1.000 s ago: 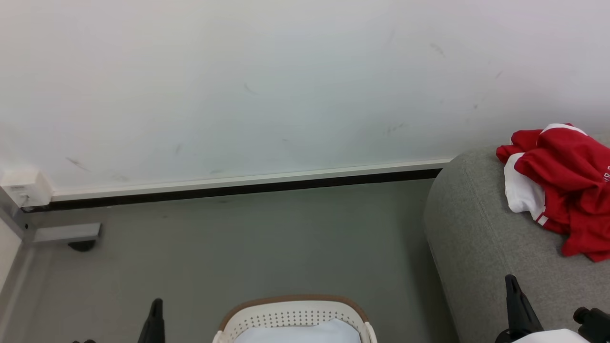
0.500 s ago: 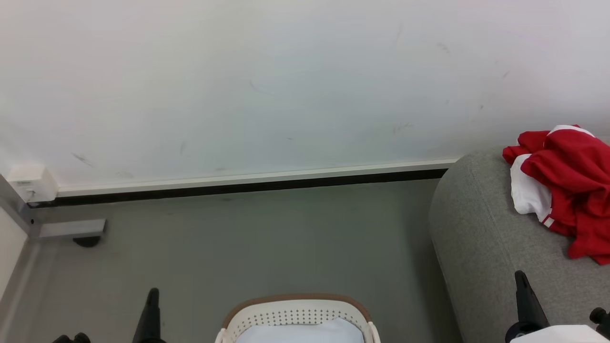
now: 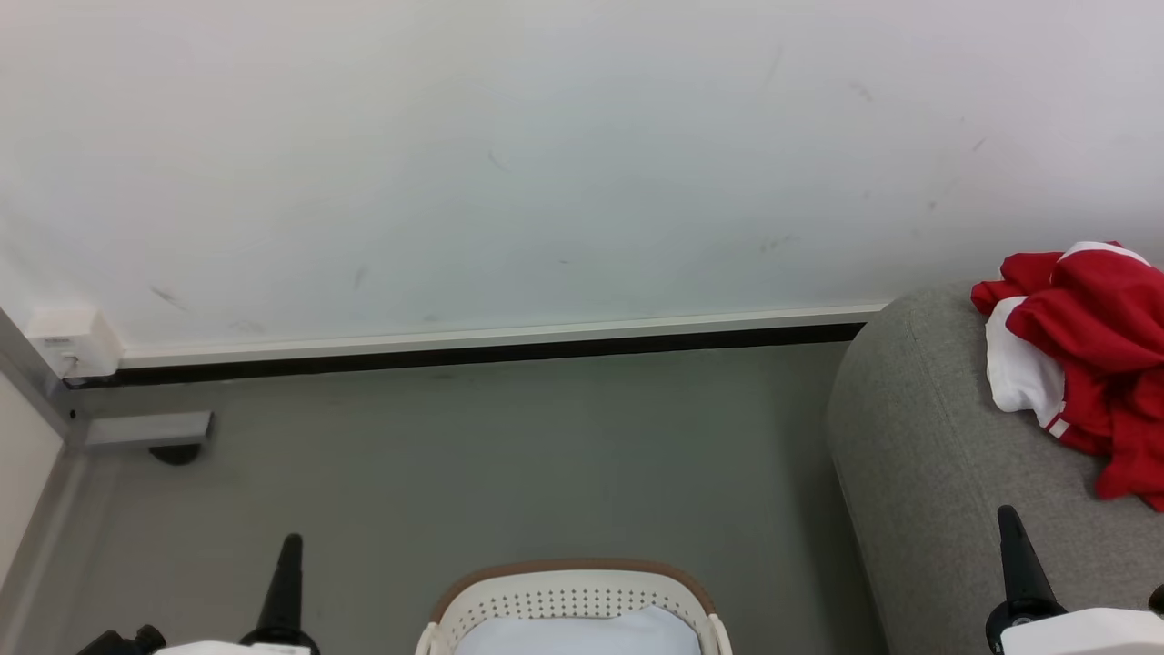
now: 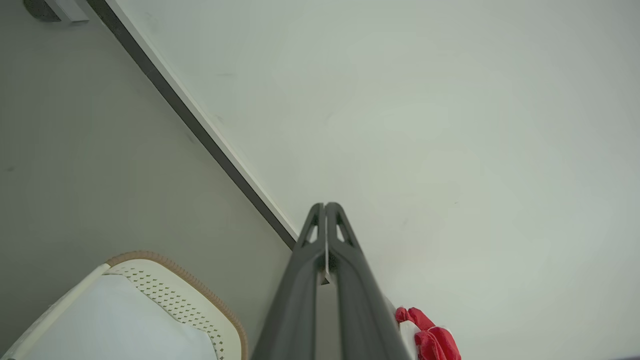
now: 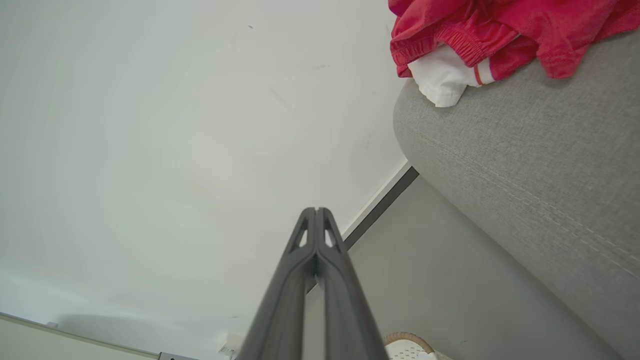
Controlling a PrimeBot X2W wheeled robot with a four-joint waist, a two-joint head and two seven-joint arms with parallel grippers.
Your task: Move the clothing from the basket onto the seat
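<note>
At far right the clothing (image 3: 1091,364) lies on the seat (image 3: 928,473); the basket (image 3: 573,596) looks emptied. Only the camera drifted; left gripper (image 3: 291,544) and right gripper (image 3: 1006,515) stay pinched together, empty.

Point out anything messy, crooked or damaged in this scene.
The clothing lies in a crumpled heap near the rounded end of the seat, unfolded, a white part drooping toward the edge. The wall carries several faint dark scuff marks. The basket stands upright and looks undamaged.
</note>
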